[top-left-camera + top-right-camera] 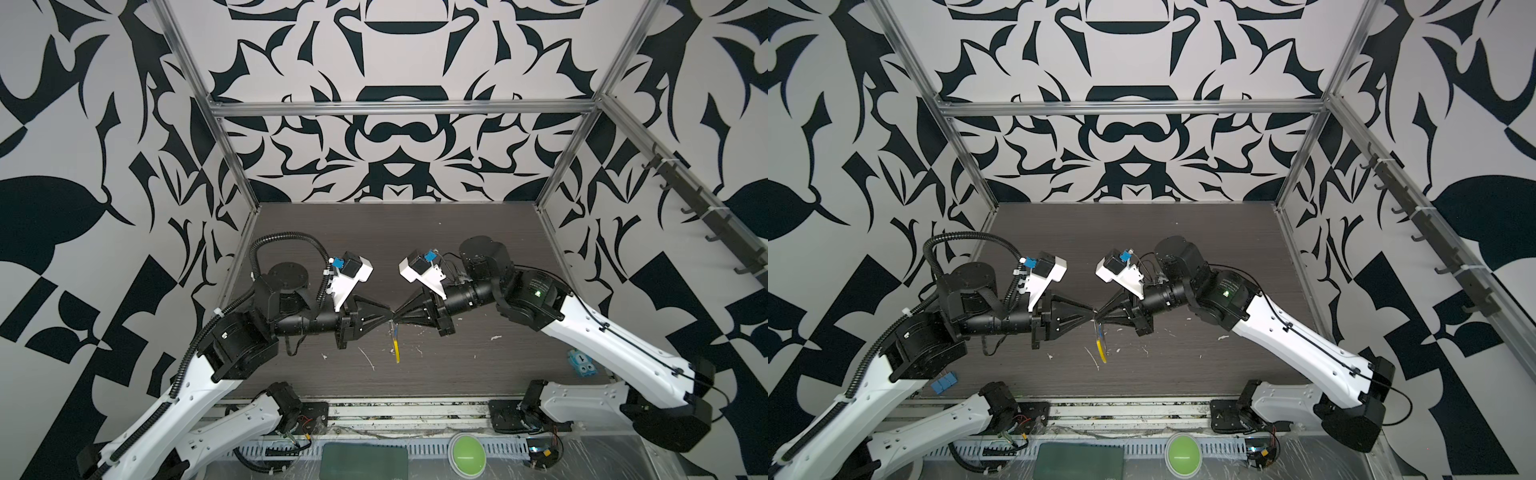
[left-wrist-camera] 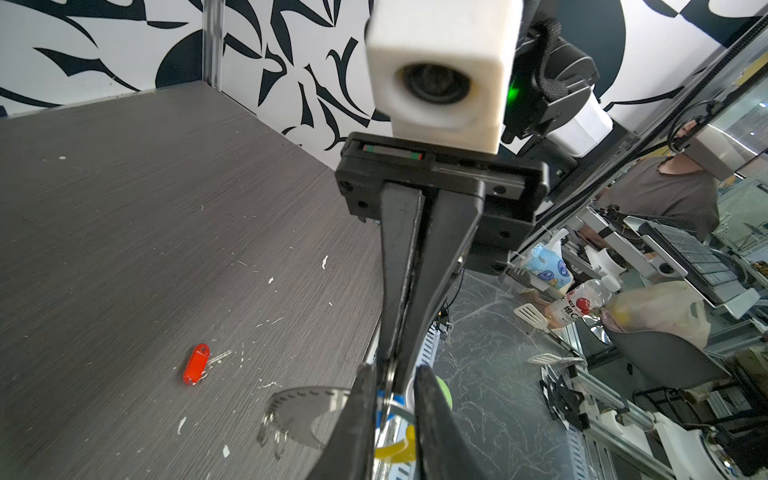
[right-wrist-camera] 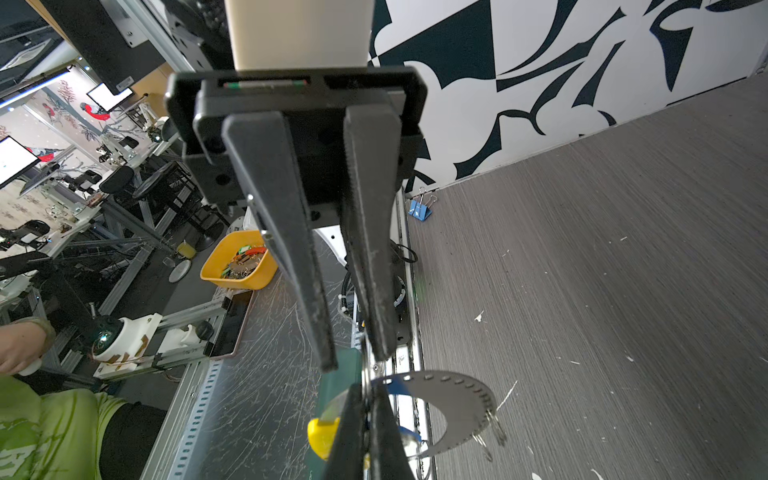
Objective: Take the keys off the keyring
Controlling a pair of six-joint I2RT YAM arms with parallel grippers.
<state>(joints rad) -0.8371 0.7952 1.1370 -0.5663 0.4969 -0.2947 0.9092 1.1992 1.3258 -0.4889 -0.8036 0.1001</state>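
**Position.** In both top views the left claw [image 1: 387, 320] reaches in from 9 o'clock and the right claw [image 1: 400, 322] from 3 o'clock. Their tips meet nose to nose above the middle of the surface [image 1: 415, 249]. The keyring [image 1: 397, 344] hangs from that meeting point. Its long axis runs 12 to 6 o'clock, with the yellow key [image 1: 1100, 349] toward the 6 o'clock end. Its lower end hangs clear of the surface.

**Claw state.** The right claw is closed flat on the thin edge of the keyring and carries it. The left claw stands narrow. A slim gap shows between its fingers [image 3: 286, 257], and the ring and the blue key [image 2: 396, 400] sit inside that gap. The pads do not yet press on either.

**Keys.** The red key [image 2: 196, 365] lies loose on the surface, well apart from the ring; the top views do not show it. The blue key and the yellow key appear to be the ones left on the ring.

**Governing relation.** Both claws work at the same spot, so nearness decides nothing. The left claw points toward 3 o'clock, square to the ring's hanging axis, with the blue key between its fingers. The step in hand is judged to be the pinch on that key. Drawing it off would likely call for a pull toward 9 o'clock while the right claw holds firm. Risk: the pinch takes the ring along with the key.
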